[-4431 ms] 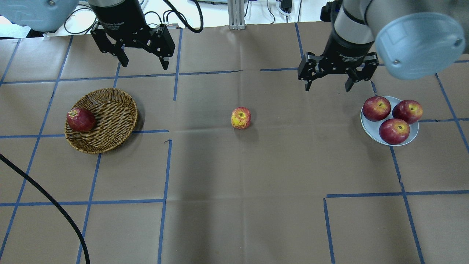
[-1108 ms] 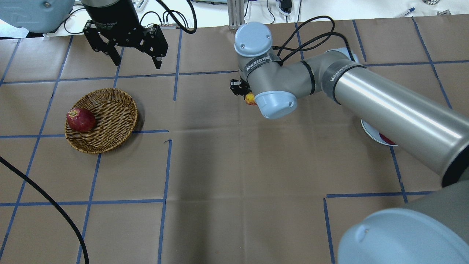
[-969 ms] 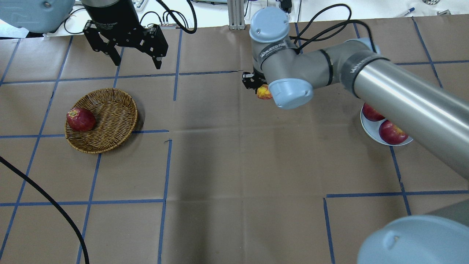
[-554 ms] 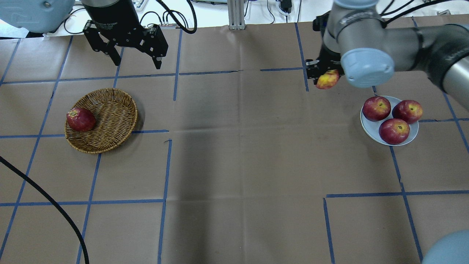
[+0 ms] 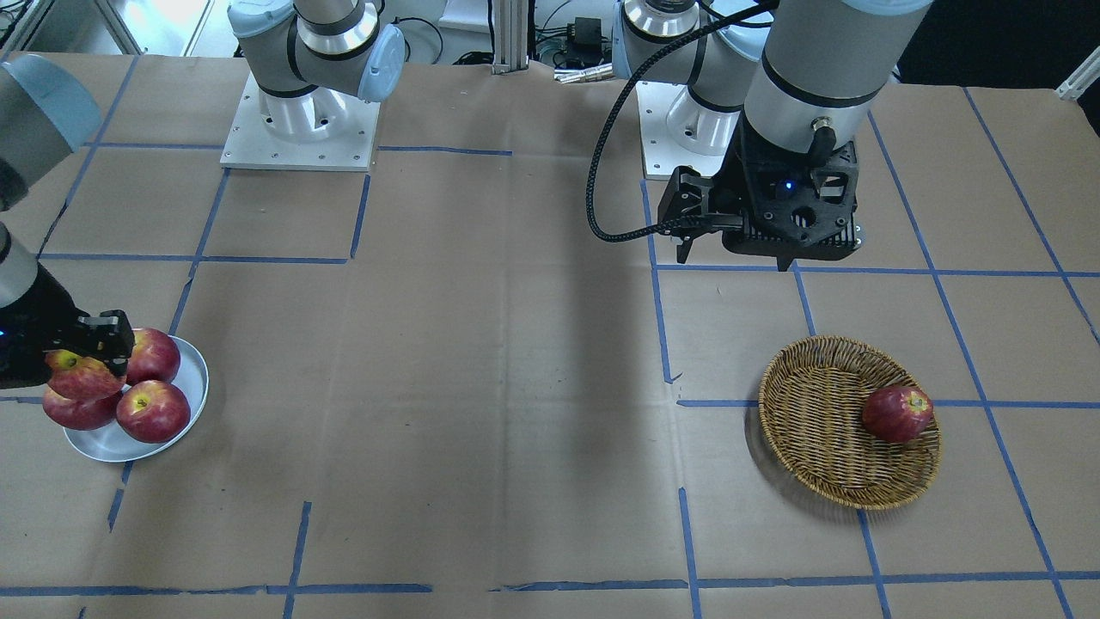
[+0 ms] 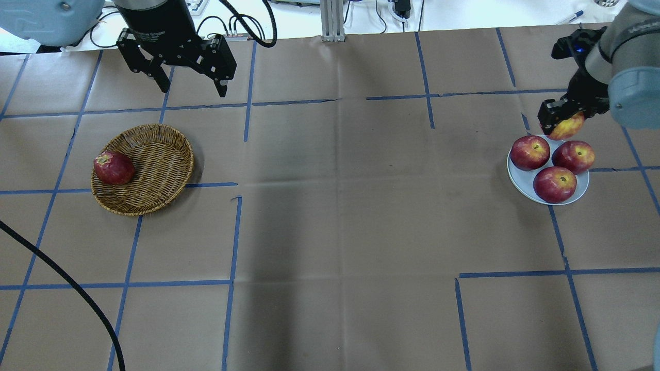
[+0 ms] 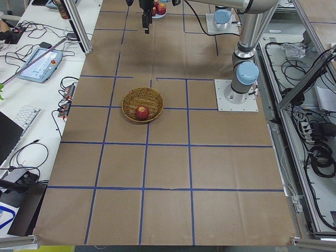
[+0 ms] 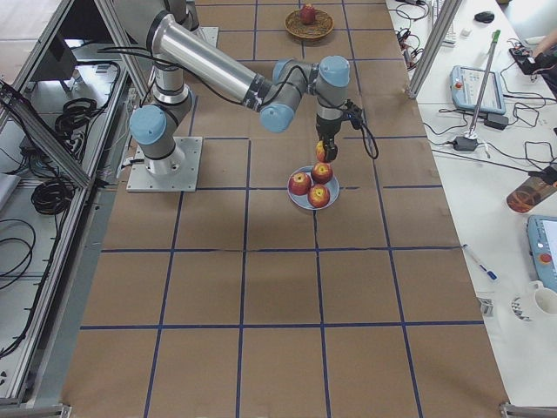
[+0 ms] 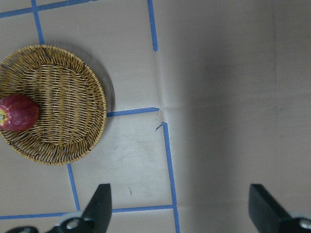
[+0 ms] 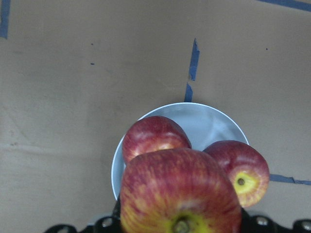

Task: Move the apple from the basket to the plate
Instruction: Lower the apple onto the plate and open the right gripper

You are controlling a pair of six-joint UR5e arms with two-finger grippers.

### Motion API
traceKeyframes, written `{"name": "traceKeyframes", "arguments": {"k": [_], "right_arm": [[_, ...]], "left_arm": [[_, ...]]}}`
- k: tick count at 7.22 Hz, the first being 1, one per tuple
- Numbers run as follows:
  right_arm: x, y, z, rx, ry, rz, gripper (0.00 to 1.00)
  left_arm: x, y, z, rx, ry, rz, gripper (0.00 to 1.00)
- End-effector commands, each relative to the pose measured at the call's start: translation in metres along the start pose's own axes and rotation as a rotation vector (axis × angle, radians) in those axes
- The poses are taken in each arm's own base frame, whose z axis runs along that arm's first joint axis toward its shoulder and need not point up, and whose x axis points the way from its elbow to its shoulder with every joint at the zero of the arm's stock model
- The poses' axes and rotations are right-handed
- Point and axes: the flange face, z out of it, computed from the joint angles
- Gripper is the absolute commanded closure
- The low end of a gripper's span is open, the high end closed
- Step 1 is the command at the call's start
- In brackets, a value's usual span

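I am holding the apple (image 6: 566,127) clenched between my right fingers (image 6: 547,114), off the worktop (image 6: 330,232), at the upper right of the overhead view. From there the plate (image 6: 518,180) is lying just below and slightly left in the frame. In my right wrist view the apple is filling the bottom centre, stem hollow facing the lens, with the plate directly above it in the picture. Three dark red apples (image 6: 529,152) are already crowding the plate. The only bare white I am seeing is a patch at the plate's upper right in the wrist view, so I am judging that the drop has to shift towards that patch, or the apple will be landing on the others and may roll off. My left fingers (image 6: 221,87) are hanging spread and empty at the upper left of the overhead view, above the basket (image 6: 154,154), where another red apple (image 6: 113,168) is resting against the left rim. That side is far from the plate.
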Motion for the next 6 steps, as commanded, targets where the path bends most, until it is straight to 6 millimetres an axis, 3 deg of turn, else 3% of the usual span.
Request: {"name": "traceKeyframes", "arguments": {"k": [1,3,6], "right_arm": [[0.033,0.026,0.027,-0.005,-0.07,0.019,0.37],[0.027,0.033,0.05,0.035,-0.035,0.024,0.37],[0.025,0.033,0.053,0.037,-0.042,0.033,0.37]], "left_arm": [[0.0,0.0,0.0,-0.001,0.0,0.0,0.01],[0.0,0.0,-0.001,0.001,-0.002,0.0,0.01],[0.0,0.0,-0.001,0.001,-0.002,0.0,0.01]]}}
